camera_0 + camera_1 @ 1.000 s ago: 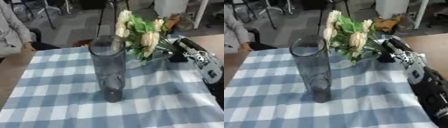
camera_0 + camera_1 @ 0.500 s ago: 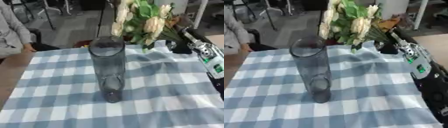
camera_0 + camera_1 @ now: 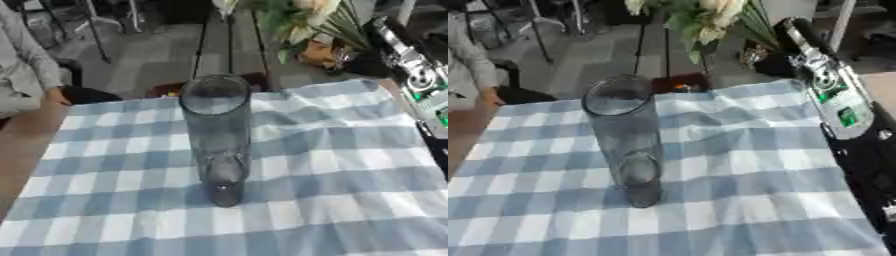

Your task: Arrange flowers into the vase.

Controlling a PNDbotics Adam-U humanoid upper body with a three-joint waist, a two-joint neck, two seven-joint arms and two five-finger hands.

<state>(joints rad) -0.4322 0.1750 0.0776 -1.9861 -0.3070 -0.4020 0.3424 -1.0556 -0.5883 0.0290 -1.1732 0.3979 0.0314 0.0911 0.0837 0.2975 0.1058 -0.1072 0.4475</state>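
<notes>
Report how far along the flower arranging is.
Done: the flowers are off the checked cloth, up by the view's top edge. In hand: the right hand holds their stems, out beyond the vase rather than over its mouth. Left: the vase stands upright and empty; the stems have yet to go in. The left hand is out of view.

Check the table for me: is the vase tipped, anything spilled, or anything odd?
Nothing stands out. The vase stands upright and empty on the checked cloth, which lies flat with no spill visible. The flowers are held up beyond the vase by the right hand, not yet in it.
</notes>
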